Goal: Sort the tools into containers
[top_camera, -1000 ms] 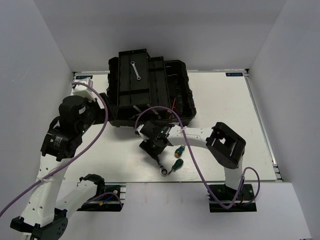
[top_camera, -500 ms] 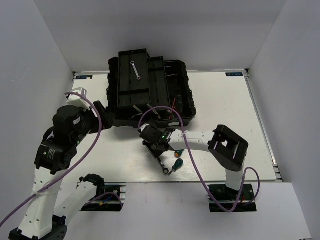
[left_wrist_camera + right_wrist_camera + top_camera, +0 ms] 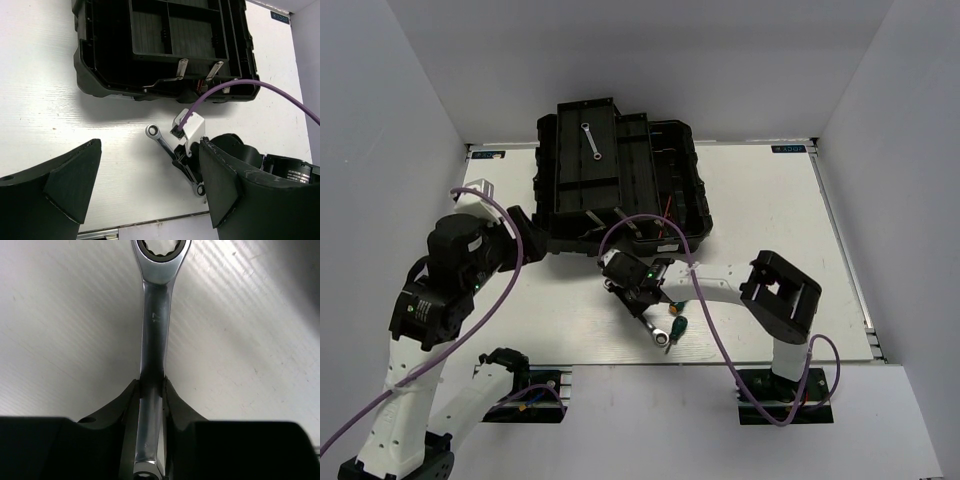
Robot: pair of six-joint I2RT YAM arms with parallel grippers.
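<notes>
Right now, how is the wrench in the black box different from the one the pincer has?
The boxed wrench lies loose in the toolbox; the gripped wrench is outside it, over the table. The boxed wrench is untouched; the right pincer squeezes the gripped wrench's shaft. Both are silver metal.

The short wrench point(image 3: 590, 140) is lying in the toolbox point(image 3: 680, 195). The longer wrench point(image 3: 660, 333) is lying at its 6 o'clock.

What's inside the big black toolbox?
A short silver wrench lies in the black toolbox, in its far left section. The near tray compartments look bare. Its darker right side is too shadowed to tell. The longer wrench is outside, pinched in the right tool.
</notes>
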